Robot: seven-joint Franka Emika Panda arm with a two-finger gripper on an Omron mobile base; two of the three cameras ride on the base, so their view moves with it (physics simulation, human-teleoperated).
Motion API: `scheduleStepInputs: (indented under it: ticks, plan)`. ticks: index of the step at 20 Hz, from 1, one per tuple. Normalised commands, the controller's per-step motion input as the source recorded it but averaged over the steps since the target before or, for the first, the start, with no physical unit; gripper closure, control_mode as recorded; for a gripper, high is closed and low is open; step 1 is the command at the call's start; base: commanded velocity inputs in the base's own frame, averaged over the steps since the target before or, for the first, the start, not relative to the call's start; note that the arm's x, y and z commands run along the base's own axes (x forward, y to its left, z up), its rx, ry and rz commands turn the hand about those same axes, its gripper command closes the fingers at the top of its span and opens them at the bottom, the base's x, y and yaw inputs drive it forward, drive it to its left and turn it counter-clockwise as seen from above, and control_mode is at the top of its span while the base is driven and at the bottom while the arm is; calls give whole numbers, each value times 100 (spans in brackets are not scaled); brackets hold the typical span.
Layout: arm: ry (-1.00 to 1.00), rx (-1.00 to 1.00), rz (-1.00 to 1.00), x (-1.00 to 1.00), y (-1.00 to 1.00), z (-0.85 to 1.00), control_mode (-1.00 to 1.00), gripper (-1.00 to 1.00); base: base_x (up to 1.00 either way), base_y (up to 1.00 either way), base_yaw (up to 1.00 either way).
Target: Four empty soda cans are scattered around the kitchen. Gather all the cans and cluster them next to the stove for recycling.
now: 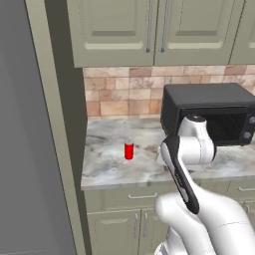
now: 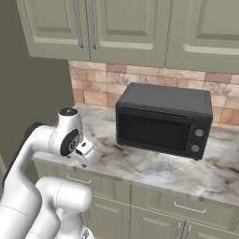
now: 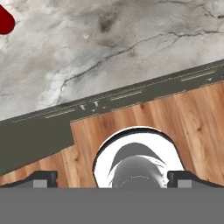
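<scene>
Red soda can [image 1: 129, 150], upright on the marble counter [image 1: 107, 164], likely light, thin-walled, best grasped mid-body; gripper [image 3: 112, 178] stood wide, empty.

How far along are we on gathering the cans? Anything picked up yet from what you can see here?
Nothing looks done: no stove or gathered cans are in sight. One small red metal can stands upright on the grey-veined marble counter, left of the black microwave. In hand: the gripper is open and empty, hanging over the counter's front edge, its fingers wide apart and the can off to one side. Left: grasp this can and carry it to the stove.
</scene>
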Motion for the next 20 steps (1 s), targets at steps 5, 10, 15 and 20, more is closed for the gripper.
scheduleStepInputs:
  ticks: [5,10,15,20]
  plan:
    - [0,-2,5,39,51,0,-100,-100,0,0,0]
    - [-2,-3,12,45,54,25,-100,-100,0,0,0]
    - [4,-4,15,46,35,37,-100,-100,0,0,0]
    - [0,-5,2,60,23,12,-100,-100,0,0,0]
